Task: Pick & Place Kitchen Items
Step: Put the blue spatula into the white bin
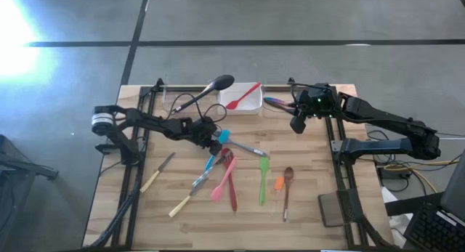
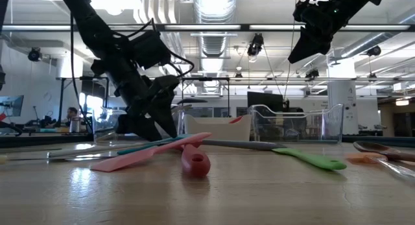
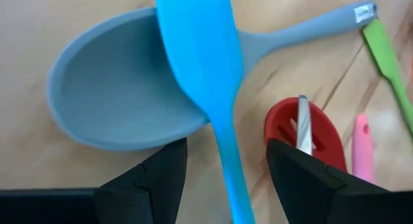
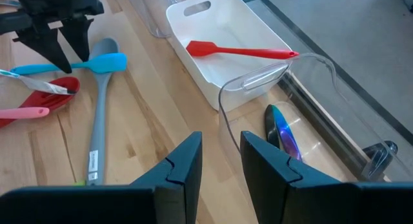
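Fingers of left gripper [image 3: 222, 175] spread astride smooth blue spatula [image 3: 203, 62] crossing matte grey spoon [image 3: 116, 88], right gripper [image 4: 219, 162] apparently parted, empty.

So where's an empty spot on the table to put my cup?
Bare wood lies along the near edge below the brown wooden spoon, and left of the wooden-handled knife. The middle is crowded: the pink spatula, red spatula and blue spatula pile together.

Both arms are dark, slim and jointed, with black cables looping along them. The left arm [image 1: 145, 121] has a pale silver collar at its base; the right arm [image 1: 385, 121] shows a small green light near its wrist. Each pincer has blocky, angular black fingers [image 3: 155, 179].
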You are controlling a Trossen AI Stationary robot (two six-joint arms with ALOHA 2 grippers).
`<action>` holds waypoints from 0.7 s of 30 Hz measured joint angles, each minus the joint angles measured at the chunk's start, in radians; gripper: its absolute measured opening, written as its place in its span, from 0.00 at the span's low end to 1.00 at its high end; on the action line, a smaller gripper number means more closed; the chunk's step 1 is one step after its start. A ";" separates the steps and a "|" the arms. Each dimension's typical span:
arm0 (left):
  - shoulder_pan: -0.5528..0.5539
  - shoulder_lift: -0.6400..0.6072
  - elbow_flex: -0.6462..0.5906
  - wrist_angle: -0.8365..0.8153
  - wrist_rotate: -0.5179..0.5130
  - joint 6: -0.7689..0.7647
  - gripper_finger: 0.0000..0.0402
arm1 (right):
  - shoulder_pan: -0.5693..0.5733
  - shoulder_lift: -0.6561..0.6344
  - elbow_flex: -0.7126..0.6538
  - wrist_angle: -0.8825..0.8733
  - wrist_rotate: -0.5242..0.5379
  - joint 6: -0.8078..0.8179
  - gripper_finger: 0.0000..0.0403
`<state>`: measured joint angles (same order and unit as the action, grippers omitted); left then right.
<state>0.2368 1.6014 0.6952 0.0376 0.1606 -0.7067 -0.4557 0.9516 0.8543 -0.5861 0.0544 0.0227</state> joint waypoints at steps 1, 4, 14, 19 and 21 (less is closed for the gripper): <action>-0.001 0.001 0.000 0.003 0.003 0.000 0.54 | 0.000 0.000 0.000 0.000 0.000 0.000 0.24; -0.005 0.009 0.000 0.013 0.006 -0.001 0.54 | 0.000 0.000 0.000 0.000 0.000 0.000 0.24; -0.023 0.044 0.002 0.077 0.003 0.000 0.46 | 0.000 0.000 0.000 0.001 0.000 -0.003 0.24; -0.023 0.040 0.000 0.071 -0.001 0.011 0.28 | 0.000 0.000 0.000 0.000 0.000 0.000 0.24; -0.023 0.039 0.000 0.074 0.003 0.021 0.19 | 0.000 0.000 0.000 0.000 0.000 0.000 0.24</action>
<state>0.2138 1.6400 0.6952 0.1117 0.1633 -0.6860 -0.4561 0.9516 0.8543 -0.5865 0.0544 0.0223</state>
